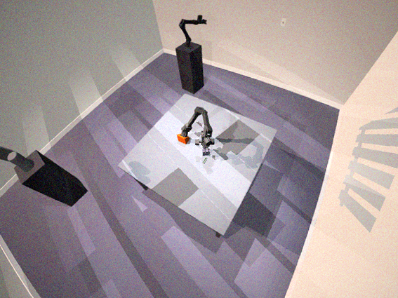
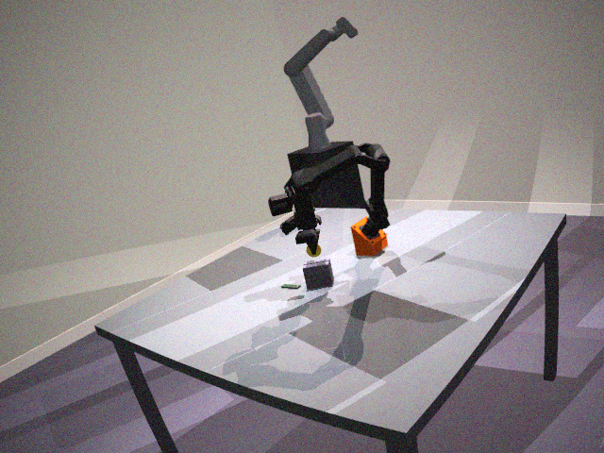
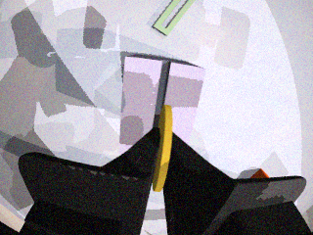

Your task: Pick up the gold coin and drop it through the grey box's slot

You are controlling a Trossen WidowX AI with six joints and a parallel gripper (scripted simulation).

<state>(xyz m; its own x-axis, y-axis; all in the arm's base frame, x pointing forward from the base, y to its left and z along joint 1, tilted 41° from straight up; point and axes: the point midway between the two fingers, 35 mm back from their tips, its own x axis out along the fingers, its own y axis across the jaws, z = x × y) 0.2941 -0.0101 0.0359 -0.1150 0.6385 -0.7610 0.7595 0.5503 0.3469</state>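
Grey-white rectangular desk (image 1: 176, 156) (image 2: 370, 410) supports the grey slotted box (image 1: 206, 152) (image 2: 318, 275) (image 3: 183, 93). Black metal jaws (image 2: 311, 245) pinch the thin gold coin (image 2: 317, 251) (image 3: 166, 147) above it. Risk: slight misalignment could catch its edge on the lid.

Your robot's slender arm (image 1: 198, 111) (image 2: 377, 187) wears near-black, segmented links with rounded joints, above an angular orange base (image 1: 182, 138) (image 2: 361, 245). Farthest from that base, your dark gripper (image 2: 311, 249) (image 3: 160, 135) has two broad, matte black fingers that taper to narrow tips; a stubby dark cylinder (image 2: 279, 205) juts beside its wrist.
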